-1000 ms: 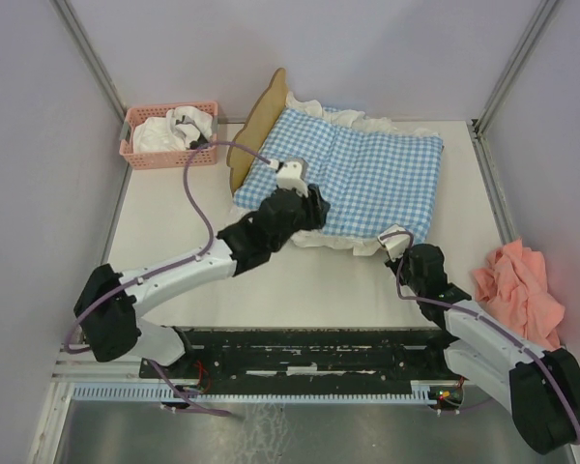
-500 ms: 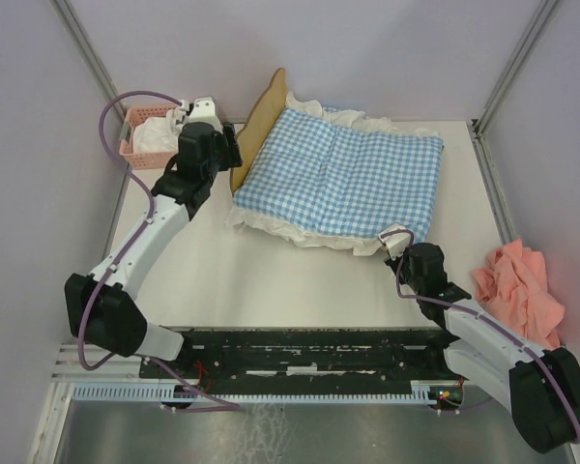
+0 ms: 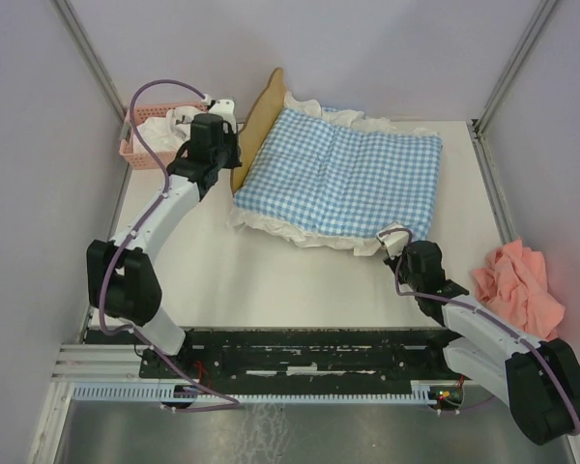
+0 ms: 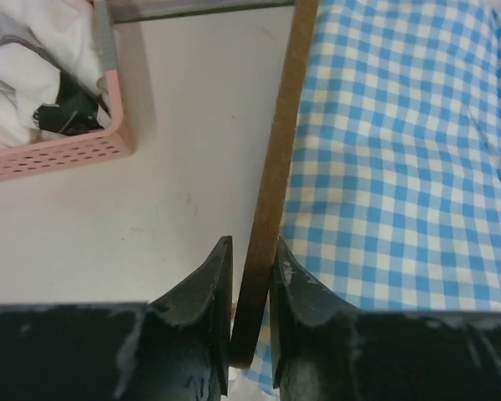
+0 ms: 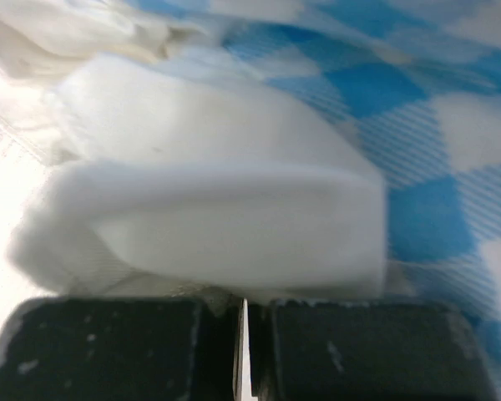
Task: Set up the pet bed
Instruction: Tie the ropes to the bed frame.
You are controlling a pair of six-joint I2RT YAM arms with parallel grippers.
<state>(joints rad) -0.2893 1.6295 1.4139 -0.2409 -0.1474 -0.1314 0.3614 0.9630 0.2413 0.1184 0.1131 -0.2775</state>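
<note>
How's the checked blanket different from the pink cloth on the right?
The blanket is blue-and-white checked; the cloth is plain pink. The blanket lies spread flat; the cloth sits crumpled. The right tool pinches the blanket's frill; nothing touches the cloth. Both are fabric.

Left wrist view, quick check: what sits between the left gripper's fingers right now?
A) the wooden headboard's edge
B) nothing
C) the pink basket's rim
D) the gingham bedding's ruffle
A: the left gripper has a finger on each side of the pet bed at its brown headboard edge; the pink basket lies apart, to the left.
</note>
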